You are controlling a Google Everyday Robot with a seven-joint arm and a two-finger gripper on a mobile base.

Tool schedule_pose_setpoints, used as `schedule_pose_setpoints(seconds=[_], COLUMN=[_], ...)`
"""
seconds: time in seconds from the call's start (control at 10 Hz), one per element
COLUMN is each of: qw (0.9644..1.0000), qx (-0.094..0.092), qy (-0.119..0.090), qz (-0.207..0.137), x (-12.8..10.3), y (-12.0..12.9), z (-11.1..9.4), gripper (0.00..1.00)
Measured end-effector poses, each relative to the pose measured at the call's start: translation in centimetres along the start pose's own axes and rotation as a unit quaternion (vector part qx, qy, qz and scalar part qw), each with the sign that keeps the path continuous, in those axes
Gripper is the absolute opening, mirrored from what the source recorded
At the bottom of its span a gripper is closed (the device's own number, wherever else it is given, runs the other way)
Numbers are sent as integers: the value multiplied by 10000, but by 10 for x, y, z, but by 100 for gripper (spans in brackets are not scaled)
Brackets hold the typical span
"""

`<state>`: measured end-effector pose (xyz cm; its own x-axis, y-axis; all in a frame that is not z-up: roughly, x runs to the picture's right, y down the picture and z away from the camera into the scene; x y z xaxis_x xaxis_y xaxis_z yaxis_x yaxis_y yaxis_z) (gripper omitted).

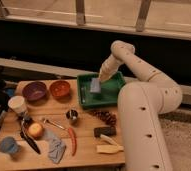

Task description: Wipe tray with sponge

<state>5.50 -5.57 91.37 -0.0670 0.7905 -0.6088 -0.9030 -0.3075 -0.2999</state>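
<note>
End effector [104, 76] is reaching steeply down over the tray [109, 96], with its tip at the upper right corner of the sponge [95, 85]. It's clamping the sponge, not just touching it.

Sponge is held upright over the tray floor, left of centre, so its broad face isn't meeting the surface to be wiped. The steep approach will probably let the arm press down while clearing the raised rim.

Tray is sitting at the back right of the counter [89, 152], near the orange bowl [60, 89] and metal cup [72, 115] but not touching either. In-tray strokes aren't threatening that clutter.

My read: the sponge is being held over the tray, not wiping, and the right half of the floor is looking like the next area to cover.
</note>
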Motion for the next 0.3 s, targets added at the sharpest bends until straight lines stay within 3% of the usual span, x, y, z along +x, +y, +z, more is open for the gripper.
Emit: schedule_pose_setpoints(seconds=[0.3], qw=[9999], qx=[78], qy=[112], qz=[-62], x=[57], y=[7], z=[1], gripper=[0])
